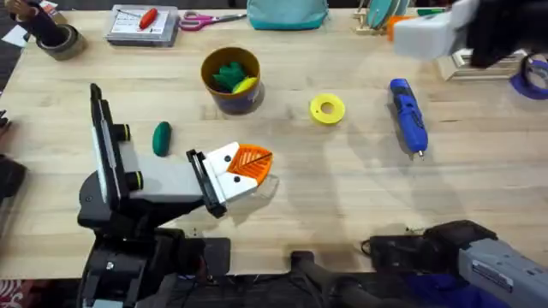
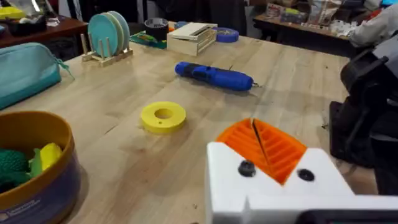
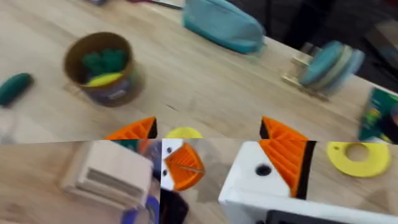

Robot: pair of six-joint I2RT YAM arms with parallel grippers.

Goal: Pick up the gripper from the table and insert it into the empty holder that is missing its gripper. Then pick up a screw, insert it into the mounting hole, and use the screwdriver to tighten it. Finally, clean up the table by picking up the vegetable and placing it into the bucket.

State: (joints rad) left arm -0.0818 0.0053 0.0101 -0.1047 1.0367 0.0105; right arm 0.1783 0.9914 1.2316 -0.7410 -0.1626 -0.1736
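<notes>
Your left gripper (image 2: 255, 142) is closed pad to pad on nothing and hovers well above the tabletop (image 1: 342, 188). Your right gripper (image 1: 425, 36) is raised at the far right with its fingers apart, and I see nothing between them. The vegetable (image 1: 162, 139) lies loose just beside your left arm, near the bucket (image 1: 231, 79), with the screwdriver (image 1: 408, 115) well off to the right. Reaching with the left gripper closed could nudge that glossy oval away, and a pinch off its middle could squirt it out.
</notes>
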